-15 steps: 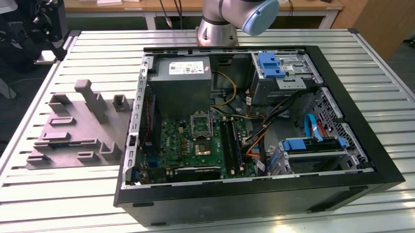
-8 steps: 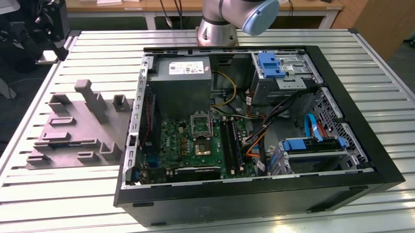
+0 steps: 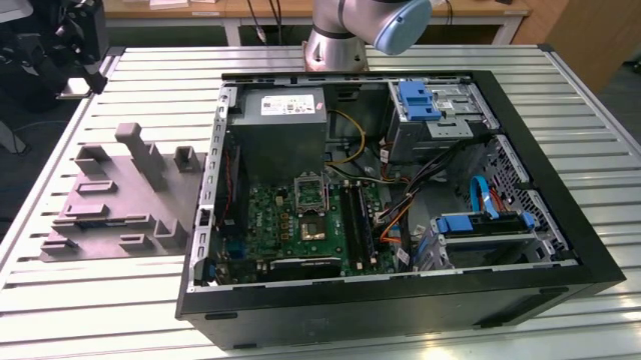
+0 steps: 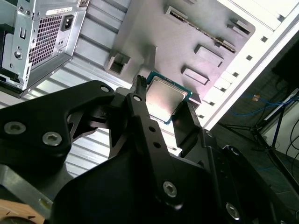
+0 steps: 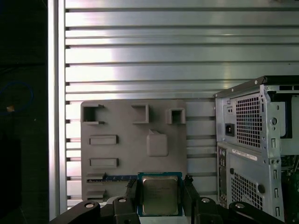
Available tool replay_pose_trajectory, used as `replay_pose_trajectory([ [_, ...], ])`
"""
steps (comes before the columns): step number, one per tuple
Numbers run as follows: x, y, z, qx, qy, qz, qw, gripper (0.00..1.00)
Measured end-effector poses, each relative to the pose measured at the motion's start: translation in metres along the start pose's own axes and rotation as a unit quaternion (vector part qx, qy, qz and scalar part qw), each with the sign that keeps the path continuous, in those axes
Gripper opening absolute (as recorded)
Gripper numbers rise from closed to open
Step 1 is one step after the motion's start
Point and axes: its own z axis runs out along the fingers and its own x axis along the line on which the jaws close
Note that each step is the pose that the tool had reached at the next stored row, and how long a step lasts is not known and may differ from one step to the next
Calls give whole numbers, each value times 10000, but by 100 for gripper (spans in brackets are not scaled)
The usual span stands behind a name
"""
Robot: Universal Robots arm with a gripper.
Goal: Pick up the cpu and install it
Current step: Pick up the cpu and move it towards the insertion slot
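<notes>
An open computer case [image 3: 401, 307] is lying on the slatted table [image 3: 90, 307], a grey moulded tray [image 3: 105, 214] sitting just beside it (on the exterior view's left), the arm [image 3: 341, 34] standing behind

A pale, slatted metal table [image 3: 90, 300] carried everything. An open black computer case [image 3: 401, 315] lay on its side across the middle. A grey moulded tray [image 3: 110, 210] with upright blocks sat flat just beside it, toward the exterior view's left. The arm's base [image 3: 335, 52] stood at the far edge, behind the case.
</notes>
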Motion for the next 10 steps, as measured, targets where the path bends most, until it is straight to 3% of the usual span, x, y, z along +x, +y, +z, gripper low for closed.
replay_pose_trajectory([
  [10, -45, 2, 2, 0, 0, 0, 10000, 47],
])
